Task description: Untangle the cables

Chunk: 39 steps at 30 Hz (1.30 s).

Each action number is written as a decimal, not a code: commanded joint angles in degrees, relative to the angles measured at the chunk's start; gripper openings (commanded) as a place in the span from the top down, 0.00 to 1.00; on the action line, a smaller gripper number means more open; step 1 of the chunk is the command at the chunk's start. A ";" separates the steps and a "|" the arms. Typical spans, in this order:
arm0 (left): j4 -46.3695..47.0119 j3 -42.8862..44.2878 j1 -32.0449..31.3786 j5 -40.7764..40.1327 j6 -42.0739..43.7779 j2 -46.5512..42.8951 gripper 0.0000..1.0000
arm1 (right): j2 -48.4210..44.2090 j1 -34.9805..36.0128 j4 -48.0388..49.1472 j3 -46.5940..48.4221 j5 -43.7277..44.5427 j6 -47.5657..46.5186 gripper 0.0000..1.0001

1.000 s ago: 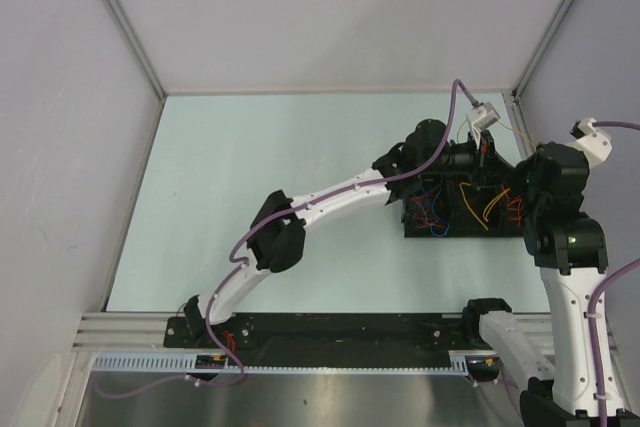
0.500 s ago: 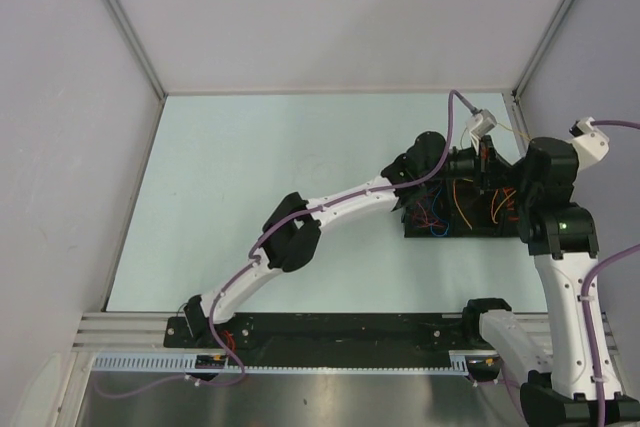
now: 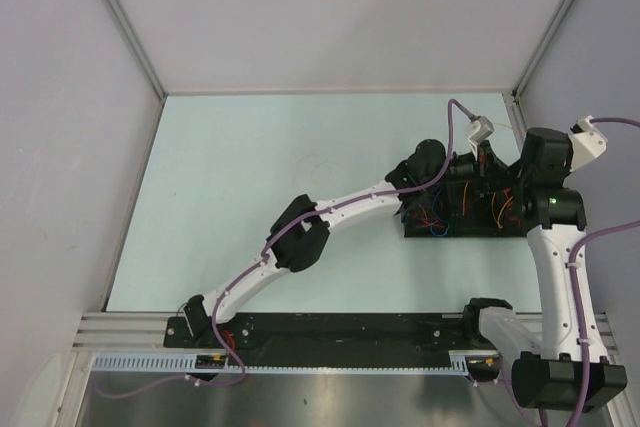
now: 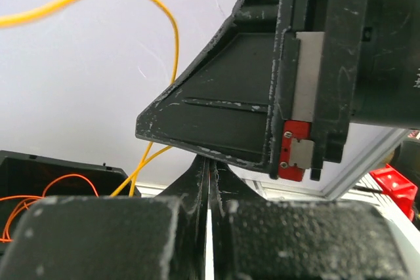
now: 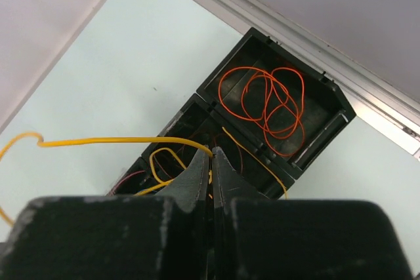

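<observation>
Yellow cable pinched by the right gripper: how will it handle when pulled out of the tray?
Probably floppy: the yellow cable sags in loose curves away from the right gripper. Likely very light, being so thin. It may snag, since a loop of it lies down inside the black tray.

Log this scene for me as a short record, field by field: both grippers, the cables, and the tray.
left gripper: shut, nothing seen pinched
right gripper: shut on the yellow cable
yellow cable: runs from the right fingertips out over the tray edge
orange cable: coiled loosely in one compartment
black tray: several compartments, on the table, far right side
</observation>
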 commanded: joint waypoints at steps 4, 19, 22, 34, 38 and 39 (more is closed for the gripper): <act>8.26 -0.82 1.09 -3.85 -0.35 0.06 1.00 | 3.17 -0.80 5.43 -2.78 -2.35 2.14 1.00; 9.34 -16.83 5.93 -6.13 -8.80 -3.37 1.00 | 11.17 -0.97 12.20 -9.73 -7.10 4.69 1.00; 2.75 -15.96 6.02 -9.03 -6.16 -3.55 1.00 | 13.19 -0.97 13.78 -10.00 -7.28 4.78 1.00; -1.39 -2.08 5.66 -18.44 -2.38 2.43 1.00 | 6.44 -1.32 19.85 -10.08 -5.52 2.85 1.00; 1.06 -2.41 4.70 -21.52 0.35 2.42 1.00 | 4.33 -1.32 20.12 -11.22 -5.62 1.70 1.00; 1.77 -3.11 4.52 -21.70 0.35 2.43 1.00 | 3.62 -1.32 20.64 -12.01 -4.92 1.53 1.00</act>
